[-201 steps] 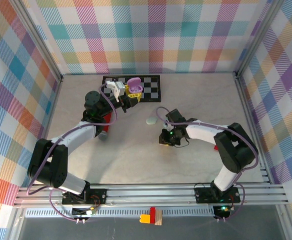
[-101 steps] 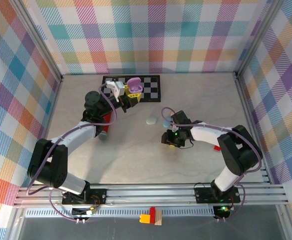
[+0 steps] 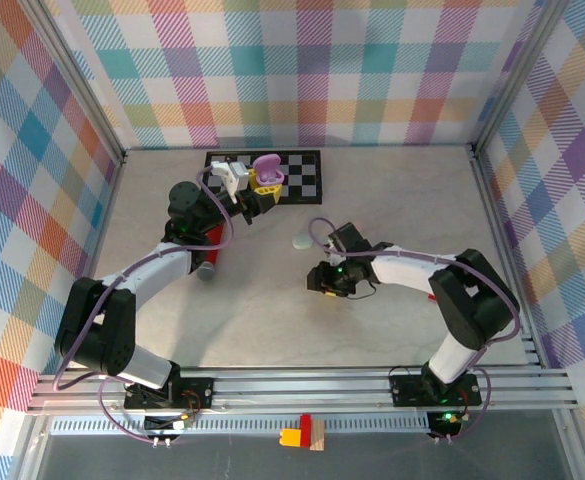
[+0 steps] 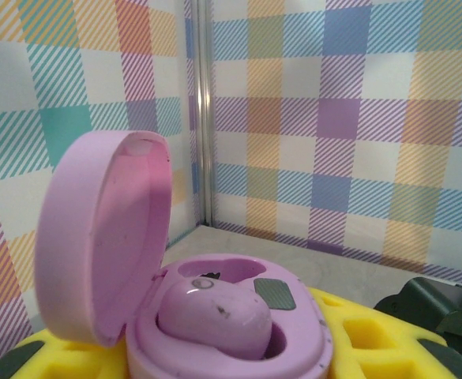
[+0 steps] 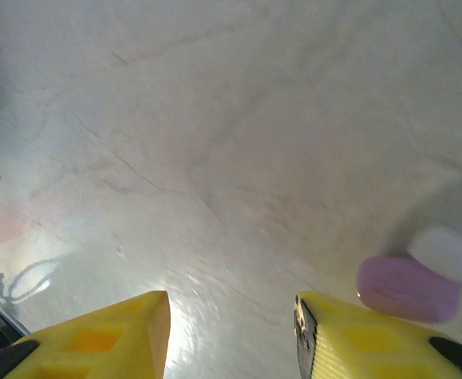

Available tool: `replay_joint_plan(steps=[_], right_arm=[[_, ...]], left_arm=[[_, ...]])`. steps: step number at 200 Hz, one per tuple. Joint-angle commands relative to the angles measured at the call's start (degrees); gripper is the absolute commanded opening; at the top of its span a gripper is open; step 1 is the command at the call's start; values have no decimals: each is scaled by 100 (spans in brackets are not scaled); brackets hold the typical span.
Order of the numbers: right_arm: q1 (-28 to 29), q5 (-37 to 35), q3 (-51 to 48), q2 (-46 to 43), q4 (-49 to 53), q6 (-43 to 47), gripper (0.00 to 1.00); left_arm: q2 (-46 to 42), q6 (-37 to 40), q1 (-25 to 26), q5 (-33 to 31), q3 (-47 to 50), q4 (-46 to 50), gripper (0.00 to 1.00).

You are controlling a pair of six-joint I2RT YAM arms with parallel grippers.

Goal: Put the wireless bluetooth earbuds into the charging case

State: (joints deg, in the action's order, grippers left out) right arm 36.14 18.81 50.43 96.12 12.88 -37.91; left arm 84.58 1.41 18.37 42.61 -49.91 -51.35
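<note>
The lilac-pink charging case (image 4: 238, 332) stands open with its lid (image 4: 104, 245) tipped back to the left. My left gripper (image 3: 264, 182) is shut on it, its yellow fingers (image 4: 373, 335) on either side of the base, above the checkered mat. One lilac earbud (image 4: 215, 312) lies in the case's near well, and the far well (image 4: 207, 271) is empty. My right gripper (image 5: 231, 324) is open low over the bare table (image 5: 215, 142), at mid-table in the top view (image 3: 322, 281). A second lilac earbud (image 5: 407, 287) with a whitish tip lies just outside its right finger (image 5: 365, 335).
A black-and-white checkered mat (image 3: 304, 176) lies at the back. A pale green pebble-shaped case (image 3: 302, 241) sits on the table between the arms. A red block (image 3: 213, 234) lies beside the left arm. Metal rails and plaid walls enclose the table.
My right gripper swung right, then back left, and is now a little further left across the table. The left arm and the open case have not moved.
</note>
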Motion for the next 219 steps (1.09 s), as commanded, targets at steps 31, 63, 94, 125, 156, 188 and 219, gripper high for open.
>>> replay_joint_plan(steps=[31, 63, 94, 125, 156, 188, 219], right_arm=[[11, -136, 624, 586, 150, 646, 46], [-6, -325, 747, 415, 212, 1016, 47], [-230, -351, 817, 321, 346, 1235, 49], [-438, 84, 810, 107, 117, 1232, 50], [-468, -555, 1043, 30, 607, 1594, 50], [-354, -1764, 1442, 41, 1706, 1536, 50], [10, -2905, 1744, 144, 2440, 1264, 51]], left_arm=[[-202, 231, -97, 207, -85, 386, 36], [-181, 206, -97, 184, -80, 381, 36], [-1, 29, -97, 227, -97, 122, 35], [33, 18, -97, 241, -127, 107, 36], [7, 31, -97, 220, -83, 73, 36], [-38, 74, -121, 64, 32, 54, 36], [39, -196, -334, 26, 162, -357, 36]])
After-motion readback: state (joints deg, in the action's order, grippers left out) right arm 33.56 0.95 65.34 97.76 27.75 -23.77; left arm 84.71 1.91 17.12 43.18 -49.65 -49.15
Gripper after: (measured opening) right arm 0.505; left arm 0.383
